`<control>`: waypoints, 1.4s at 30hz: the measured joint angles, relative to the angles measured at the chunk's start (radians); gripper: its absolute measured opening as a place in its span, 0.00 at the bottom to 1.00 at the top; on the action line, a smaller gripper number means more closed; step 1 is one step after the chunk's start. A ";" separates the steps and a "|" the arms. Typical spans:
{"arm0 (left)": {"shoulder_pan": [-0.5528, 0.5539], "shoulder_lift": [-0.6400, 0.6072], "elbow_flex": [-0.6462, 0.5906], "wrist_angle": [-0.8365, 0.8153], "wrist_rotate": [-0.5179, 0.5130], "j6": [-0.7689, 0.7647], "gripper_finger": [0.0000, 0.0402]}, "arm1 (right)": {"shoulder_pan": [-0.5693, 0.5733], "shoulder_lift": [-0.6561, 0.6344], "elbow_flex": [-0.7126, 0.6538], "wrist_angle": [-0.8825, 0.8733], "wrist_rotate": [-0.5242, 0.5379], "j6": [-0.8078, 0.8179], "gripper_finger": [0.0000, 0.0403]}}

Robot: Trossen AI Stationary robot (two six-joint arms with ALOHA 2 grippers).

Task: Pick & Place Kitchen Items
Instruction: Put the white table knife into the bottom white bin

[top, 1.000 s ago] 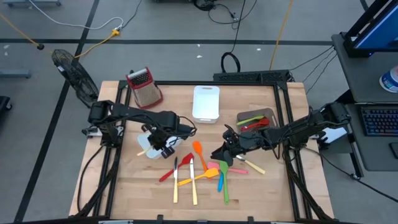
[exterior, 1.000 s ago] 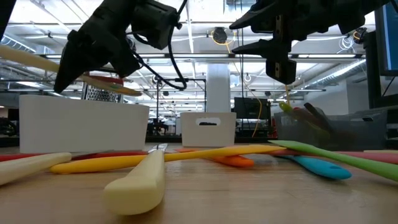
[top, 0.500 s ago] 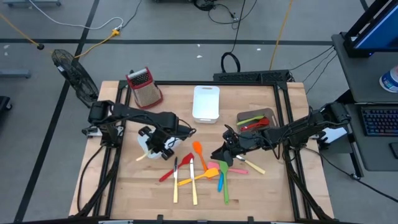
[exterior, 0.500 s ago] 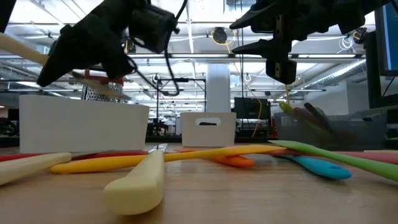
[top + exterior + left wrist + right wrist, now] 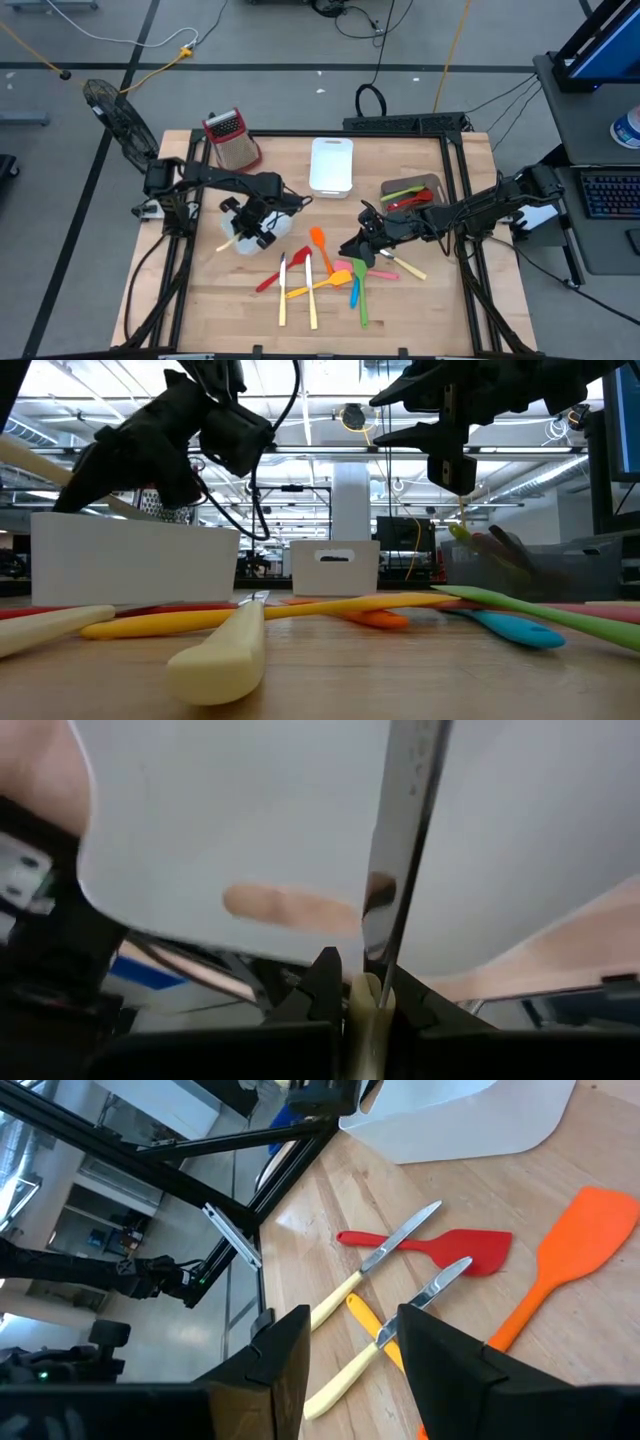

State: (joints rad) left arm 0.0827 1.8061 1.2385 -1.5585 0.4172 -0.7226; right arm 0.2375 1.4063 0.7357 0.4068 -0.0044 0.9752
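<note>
**Left gripper carries a cream-handled knife over the white bin**

The left gripper is clamped tight on a cream-handled knife, and the left wrist view shows the metal blade running out from between the fingers with the pale floor of the white bin right behind it. So this is the place step: knife in hand, bin beneath, release not yet made. The next move, as I read it, calls for lowering the blade inside the bin walls and opening the jaws cleanly so the handle doesn't catch the rim.

Out from there, the rest of the utensils lie loose on the table: a red spatula, an orange spatula, three more knives. Just above that pile hovers the right gripper, jaws partly apart and holding nothing.
</note>
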 joint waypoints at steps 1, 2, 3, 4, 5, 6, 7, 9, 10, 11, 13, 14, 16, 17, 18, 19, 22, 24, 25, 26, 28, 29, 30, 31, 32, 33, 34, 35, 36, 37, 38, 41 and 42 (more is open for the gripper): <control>0.012 0.000 0.000 0.013 -0.004 0.005 0.04 | 0.000 0.000 0.000 0.000 0.000 0.000 0.36; 0.024 0.000 0.000 0.026 -0.010 0.007 0.04 | 0.000 0.000 0.000 0.000 0.000 0.000 0.36; 0.036 0.000 0.000 0.032 -0.016 0.008 0.04 | 0.000 0.000 0.000 0.000 0.000 0.000 0.36; 0.047 0.000 0.000 0.031 -0.016 0.014 0.04 | 0.000 0.000 0.000 0.000 0.000 0.003 0.36; 0.057 0.000 0.000 0.031 -0.013 0.023 0.04 | 0.000 0.000 0.000 0.000 0.000 0.005 0.36; 0.067 0.000 0.000 0.034 -0.006 0.037 0.04 | 0.000 0.000 0.000 0.000 0.000 0.005 0.36; 0.075 0.000 0.000 0.041 0.003 0.048 0.04 | 0.000 0.000 0.000 0.000 0.001 0.006 0.36; 0.087 0.000 0.000 0.046 0.007 0.052 0.04 | 0.000 0.000 0.000 0.000 0.001 0.007 0.36; 0.092 0.000 0.000 0.043 0.008 0.052 0.05 | 0.000 0.000 0.000 0.000 0.001 0.007 0.36; 0.097 0.000 0.000 0.043 0.009 0.053 0.06 | 0.000 0.000 0.000 0.000 0.001 0.007 0.36; 0.102 0.000 0.000 0.042 0.009 0.065 0.07 | 0.000 0.000 0.000 0.000 0.001 0.007 0.36; 0.103 0.000 0.000 0.042 0.009 0.068 0.08 | 0.000 0.000 0.000 0.000 0.002 0.007 0.36; 0.106 0.000 0.000 0.046 0.008 0.069 0.08 | 0.000 0.000 0.000 0.000 0.002 0.007 0.36; 0.107 0.000 0.000 0.054 0.005 0.072 0.08 | 0.000 0.000 0.000 0.000 0.002 0.007 0.36; 0.107 0.000 0.000 0.062 0.002 0.075 0.09 | 0.000 0.000 0.000 0.000 0.002 0.007 0.36; 0.107 0.000 0.000 0.068 0.001 0.076 0.09 | 0.000 0.000 0.000 0.000 0.002 0.007 0.36; 0.107 0.000 0.000 0.071 0.001 0.077 0.10 | 0.000 0.000 0.000 0.000 0.002 0.007 0.36; 0.107 0.000 0.000 0.073 0.000 0.089 0.11 | 0.000 0.000 0.000 0.000 0.002 0.007 0.36; 0.107 0.000 0.000 0.074 -0.003 0.093 0.12 | 0.000 0.000 0.000 0.000 0.002 0.007 0.36; 0.106 0.000 0.000 0.074 -0.007 0.094 0.13 | 0.000 0.000 0.000 0.000 0.002 0.007 0.36; 0.106 0.000 0.000 0.073 -0.023 0.095 0.17 | 0.000 0.000 0.000 0.000 0.002 0.008 0.36; 0.106 0.000 0.000 0.072 -0.026 0.095 0.19 | 0.000 0.000 0.000 0.000 0.002 0.007 0.36; 0.106 0.000 0.000 0.072 -0.026 0.097 0.22 | 0.000 0.000 0.000 0.000 0.002 0.007 0.36; 0.106 0.000 0.000 0.071 -0.026 0.100 0.24 | 0.000 0.000 0.000 0.000 0.002 0.008 0.36; 0.106 0.000 0.000 0.071 -0.026 0.105 0.26 | 0.000 0.000 0.000 0.000 0.002 0.007 0.36; 0.106 0.000 0.000 0.071 -0.027 0.110 0.29 | 0.000 0.000 0.000 0.000 0.002 0.007 0.36; 0.106 0.000 0.000 0.065 -0.030 0.112 0.31 | 0.000 0.000 0.000 0.000 0.002 0.008 0.36; 0.106 0.000 0.000 0.054 -0.036 0.113 0.34 | 0.000 0.000 0.000 0.000 0.002 0.007 0.36; 0.106 0.000 0.000 0.038 -0.039 0.117 0.36 | 0.000 0.000 0.000 0.000 0.002 0.007 0.36; 0.106 0.000 0.000 0.020 -0.040 0.121 0.38 | 0.000 0.000 0.000 0.000 0.002 0.007 0.36; 0.106 0.000 0.000 -0.001 -0.040 0.126 0.40 | 0.000 0.000 0.000 0.000 0.002 0.007 0.36; 0.107 -0.015 0.000 -0.006 -0.037 0.133 0.44 | 0.000 0.000 0.000 0.000 0.001 0.007 0.36; 0.107 -0.030 0.002 -0.003 -0.038 0.124 0.45 | 0.000 0.000 0.000 0.000 0.001 0.007 0.36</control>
State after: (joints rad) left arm 0.1894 1.7758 1.2406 -1.5619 0.3797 -0.5985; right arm 0.2375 1.4063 0.7357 0.4068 -0.0033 0.9825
